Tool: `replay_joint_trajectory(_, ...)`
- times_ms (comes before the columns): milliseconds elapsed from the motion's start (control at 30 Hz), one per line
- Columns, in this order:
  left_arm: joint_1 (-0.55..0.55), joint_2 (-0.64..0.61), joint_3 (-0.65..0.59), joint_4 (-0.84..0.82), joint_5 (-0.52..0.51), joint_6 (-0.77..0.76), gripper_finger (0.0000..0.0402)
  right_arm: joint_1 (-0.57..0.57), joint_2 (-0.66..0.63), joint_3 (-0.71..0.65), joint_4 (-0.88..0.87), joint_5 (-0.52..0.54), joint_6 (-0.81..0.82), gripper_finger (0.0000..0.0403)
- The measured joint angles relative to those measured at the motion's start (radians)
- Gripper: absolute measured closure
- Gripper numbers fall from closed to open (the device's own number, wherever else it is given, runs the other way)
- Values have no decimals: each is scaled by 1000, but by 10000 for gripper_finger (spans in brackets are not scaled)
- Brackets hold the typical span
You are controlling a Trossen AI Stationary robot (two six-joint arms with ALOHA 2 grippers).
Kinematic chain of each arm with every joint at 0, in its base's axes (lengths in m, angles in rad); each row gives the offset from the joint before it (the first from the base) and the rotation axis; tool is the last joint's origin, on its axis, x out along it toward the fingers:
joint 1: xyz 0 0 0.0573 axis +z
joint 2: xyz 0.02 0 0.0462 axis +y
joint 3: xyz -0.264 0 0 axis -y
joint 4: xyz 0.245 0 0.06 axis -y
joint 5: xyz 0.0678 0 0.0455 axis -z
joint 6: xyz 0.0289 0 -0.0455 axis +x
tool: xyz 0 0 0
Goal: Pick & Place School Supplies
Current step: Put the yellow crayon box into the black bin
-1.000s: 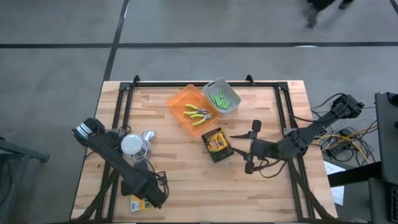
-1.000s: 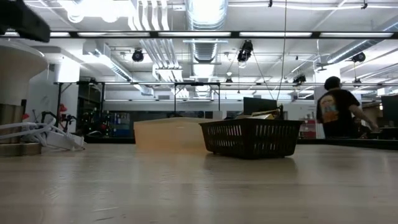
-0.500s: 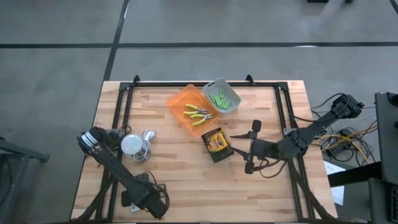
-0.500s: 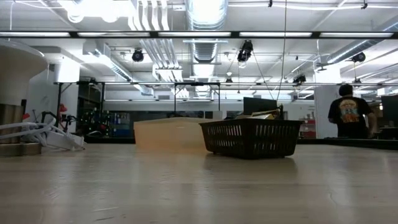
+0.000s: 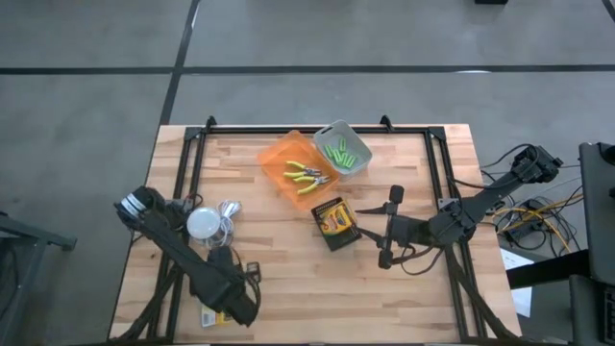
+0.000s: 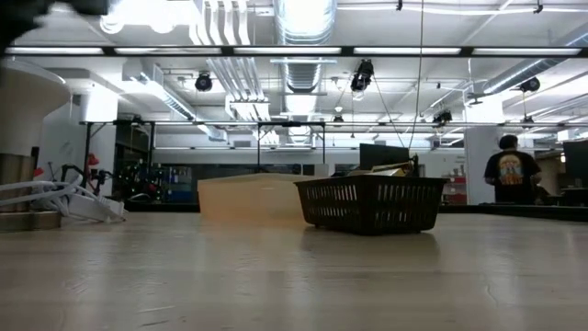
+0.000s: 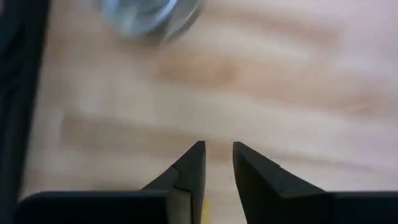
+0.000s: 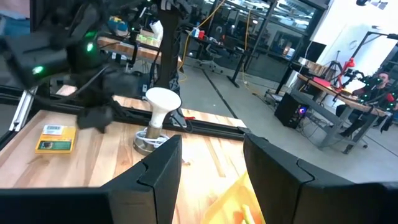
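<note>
From where I stand, the sorting looks about half done. The two yellow-handled pliers (image 5: 306, 176) lie in the orange bin (image 5: 274, 159) and the lime-green sticks (image 5: 338, 151) sit in the grey bin (image 5: 357, 165), both well beyond the right claw (image 8: 211, 149) and a little off to one side.

What is left, as far as I can see, are the two printed boxes. One yellow box (image 5: 335, 223) lies in a black basket on the desk (image 5: 423, 154) just ahead of the right claw. That claw is partly open and empty, and it hangs close by the box without touching it. I would guess this box is next to go.

The other box (image 8: 55, 138) lies flat at the desk's near corner, right beside the left claw (image 7: 219, 147). That claw's fingers stand only slightly apart with bare wood showing between them, pinching nothing I can make out. The white round thing (image 5: 204, 223) with its cable sits further out in front of it, not part of the job.

A person (image 6: 506, 171) stands far back in the room.
</note>
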Motion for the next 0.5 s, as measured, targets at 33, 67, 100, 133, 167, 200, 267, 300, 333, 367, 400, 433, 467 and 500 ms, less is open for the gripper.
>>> replay_joint_trajectory(33, 12, -13, 8, -19, -64, 18, 316, 0, 0, 0, 0, 0, 0, 234)
replay_joint_trajectory(67, 23, -26, 15, -35, -141, 29, 316, 0, 0, 0, 0, 0, 0, 234)
replay_joint_trajectory(100, 32, -39, 21, -49, -230, 44, 316, 0, 0, 0, 0, 0, 0, 234)
replay_joint_trajectory(133, 42, -52, 23, -57, -327, 61, 316, 0, 0, 0, -1, 0, 0, 234)
replay_joint_trajectory(167, 50, -67, 22, -61, -426, 85, 316, 0, 0, 0, -1, 0, 0, 234)
replay_joint_trajectory(200, 56, -84, 21, -60, -519, 117, 316, 0, 0, 0, -1, 0, 0, 234)
replay_joint_trajectory(267, 64, -115, 20, -61, -670, 197, 316, 0, 0, 0, -1, 0, 0, 234)
replay_joint_trajectory(300, 64, -129, 20, -60, -726, 245, 316, 0, 0, 0, -2, 0, 0, 234)
replay_joint_trajectory(333, 64, -143, 20, -59, -771, 296, 316, 0, 0, 0, -2, 0, 0, 234)
replay_joint_trajectory(367, 64, -156, 20, -55, -799, 345, 316, 0, 0, 0, -2, 0, 0, 234)
replay_joint_trajectory(400, 64, -167, 21, -51, -810, 389, 316, 0, 0, 0, -2, 0, 0, 234)
replay_joint_trajectory(433, 64, -177, 24, -49, -812, 430, 316, 0, 0, 0, -2, 0, 0, 234)
replay_joint_trajectory(467, 63, -185, 25, -48, -812, 465, 316, 0, 0, 0, -2, 0, 0, 234)
replay_joint_trajectory(500, 63, -192, 27, -47, -810, 495, 316, 0, 0, 0, -2, 0, 0, 234)
